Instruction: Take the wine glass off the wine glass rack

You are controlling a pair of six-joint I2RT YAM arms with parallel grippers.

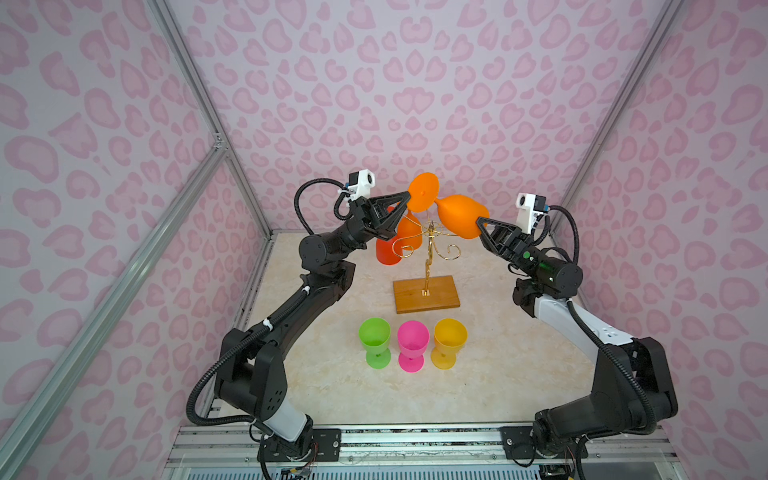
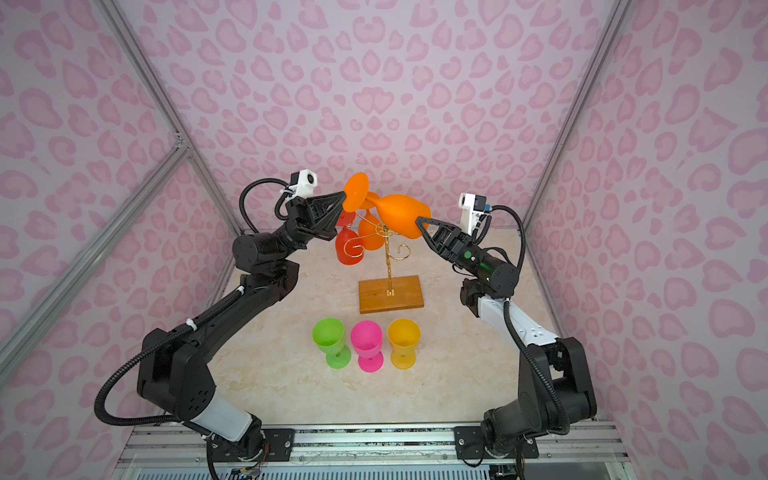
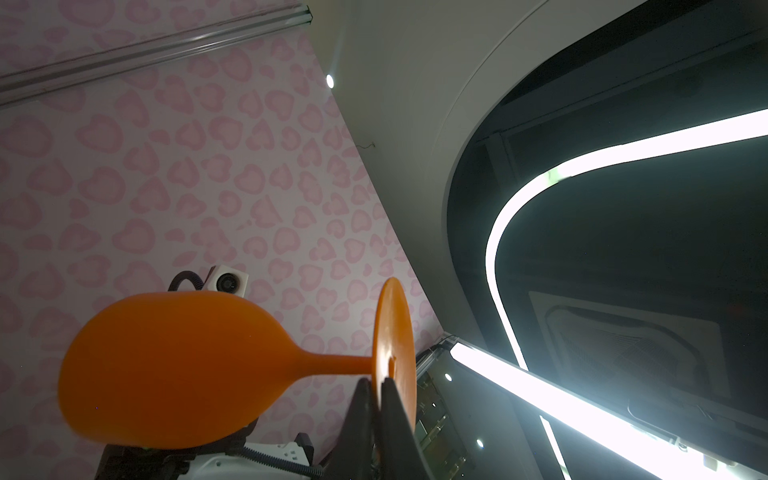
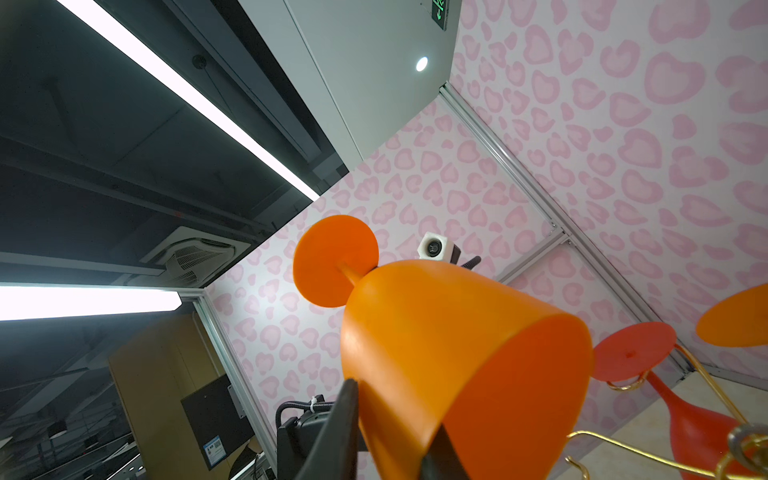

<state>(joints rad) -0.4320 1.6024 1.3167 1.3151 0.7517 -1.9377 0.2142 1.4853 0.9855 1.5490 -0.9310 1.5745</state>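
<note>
The pale table [image 1: 498,374] carries the rack [image 1: 440,295], whose wooden base shows whole in both top views. Several of its gold curls are lost behind the arms and the glasses, so I cannot count them. The wine glass [image 1: 459,216] is off the rack, in the air just above its top, between the two arms. It lies on its side, its long axis running nearly level across the scene. The round foot points toward the left arm and the open mouth toward the right arm. In the top views the mouth is hidden behind the right gripper [image 1: 482,220], and the foot covers part of the stem. An orange glass [image 1: 409,235] and a red glass [image 1: 386,253] hang upside down on the rack, half hidden by the left gripper [image 1: 406,197]. A green glass [image 1: 375,338], a pink glass [image 1: 412,343] and a yellow glass [image 1: 449,338] stand upright in a row on the table in front of the base. The left wrist view shows the left gripper's jaws clamped on the edge of the foot. In the right wrist view the right gripper's fingers [image 4: 349,415] straddle the bowl's rim, one outside and one inside. The picture's edge cuts them off, and I cannot tell whether they pinch the wall.
</note>
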